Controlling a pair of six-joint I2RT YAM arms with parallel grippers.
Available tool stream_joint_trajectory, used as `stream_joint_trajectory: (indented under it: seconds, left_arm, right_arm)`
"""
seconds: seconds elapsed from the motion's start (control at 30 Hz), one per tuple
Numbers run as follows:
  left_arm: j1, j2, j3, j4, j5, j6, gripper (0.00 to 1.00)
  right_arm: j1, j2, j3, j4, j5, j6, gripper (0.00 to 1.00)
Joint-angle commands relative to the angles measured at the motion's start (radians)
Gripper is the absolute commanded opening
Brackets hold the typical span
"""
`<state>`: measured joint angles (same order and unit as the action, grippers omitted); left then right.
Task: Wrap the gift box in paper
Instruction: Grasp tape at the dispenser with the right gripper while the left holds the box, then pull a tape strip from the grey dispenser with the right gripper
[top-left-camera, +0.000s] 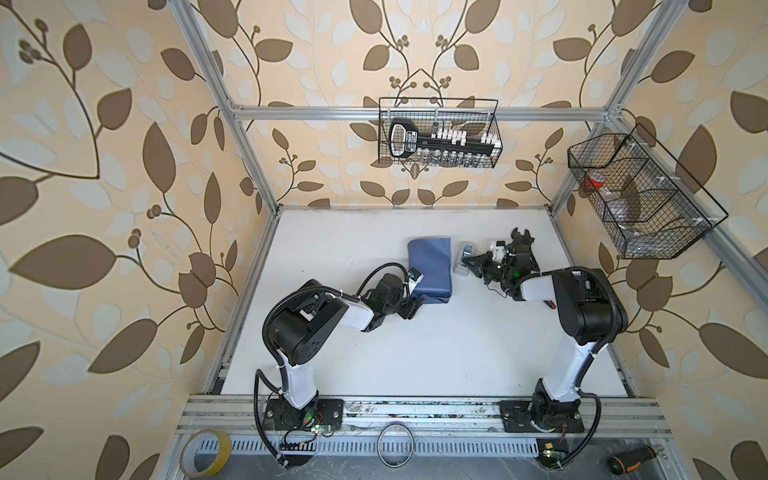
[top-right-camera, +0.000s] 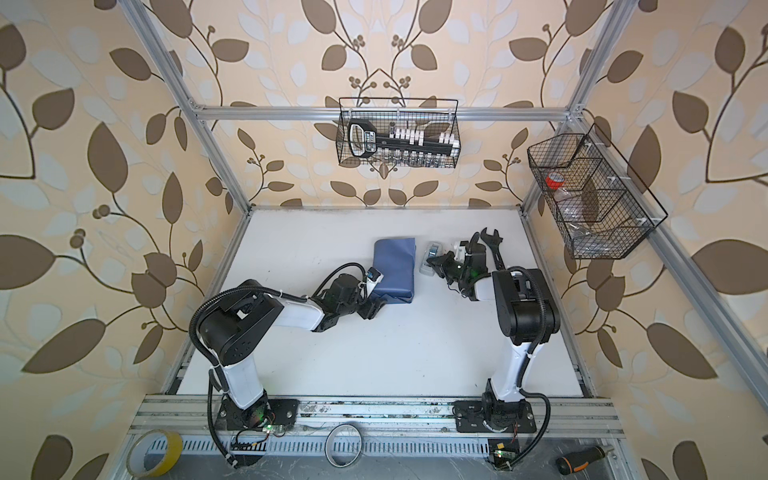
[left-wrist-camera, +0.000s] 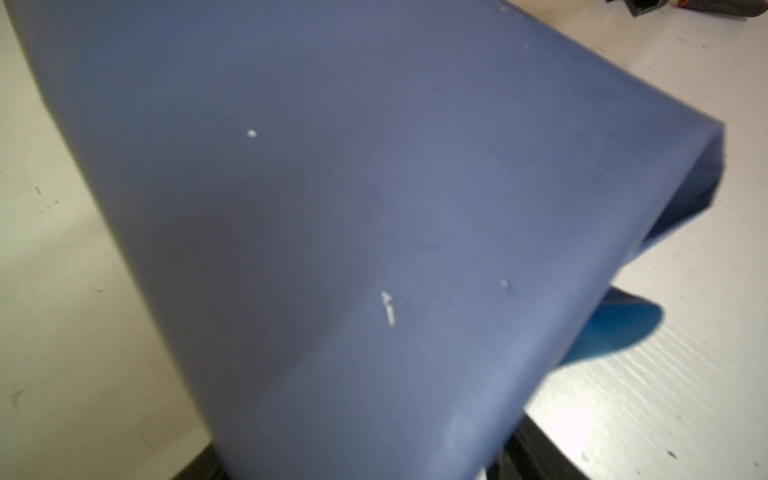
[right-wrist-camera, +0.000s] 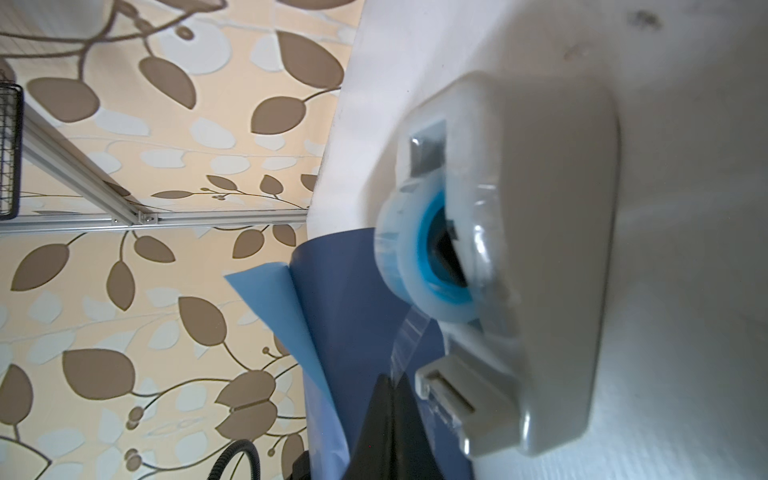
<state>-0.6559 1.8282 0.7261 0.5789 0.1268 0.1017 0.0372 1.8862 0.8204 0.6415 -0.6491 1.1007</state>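
The slate-blue sheet of wrapping paper (top-left-camera: 430, 266) lies folded into a long parcel on the white desk (top-left-camera: 415, 353), towards the far edge and about mid-width. Its long axis runs from the near edge to the far edge. The gift box itself is hidden; I judge it sits inside that fold.

My left gripper (top-left-camera: 413, 308) is at the parcel's near-left corner. In the left wrist view the paper fills the gap from one black finger (left-wrist-camera: 199, 471) to the other. The jaws stand wide apart, and I read this as a hold on the wrapped end through the paper.

My right gripper (top-left-camera: 467, 259) has its jaws together. In the right wrist view they meet on the end of a clear strip of tape (right-wrist-camera: 405, 345) drawn from the small grey-white tape dispenser (right-wrist-camera: 552, 249). The dispenser stands just to the right of the parcel, close to it but apart.

So the paper lies to the left of my right gripper. The right arm is nearer the tape and the left arm pins the parcel. The strip has to travel leftwards, across the parcel's long axis. At the far end a light sky-blue flap (right-wrist-camera: 270, 299) stands loose. I cannot see where the seam runs.
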Motion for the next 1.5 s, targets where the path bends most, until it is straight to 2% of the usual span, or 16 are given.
stream_joint_trajectory:
  seconds: [0.0, 0.5, 0.77, 1.1, 1.47]
  left_arm:
    - [-0.007, -0.029, 0.024, 0.02, 0.009, 0.003, 0.72]
    - [-0.008, -0.027, 0.024, 0.021, 0.01, 0.003, 0.72]
    - [-0.008, -0.024, 0.026, 0.023, 0.012, 0.001, 0.72]
    - [-0.007, -0.03, 0.021, 0.023, 0.012, 0.001, 0.72]
    - [-0.007, -0.027, 0.021, 0.027, 0.013, -0.002, 0.72]
  right_arm:
    - [0.006, -0.039, -0.032, 0.071, -0.07, 0.035, 0.0]
    - [0.035, -0.045, -0.129, 0.109, -0.053, 0.028, 0.0]
    - [0.049, 0.0, -0.153, 0.093, -0.02, -0.008, 0.0]
    - [0.044, 0.102, -0.126, 0.005, 0.083, -0.108, 0.0]
    - [0.058, 0.034, -0.101, -0.216, 0.279, -0.243, 0.0]
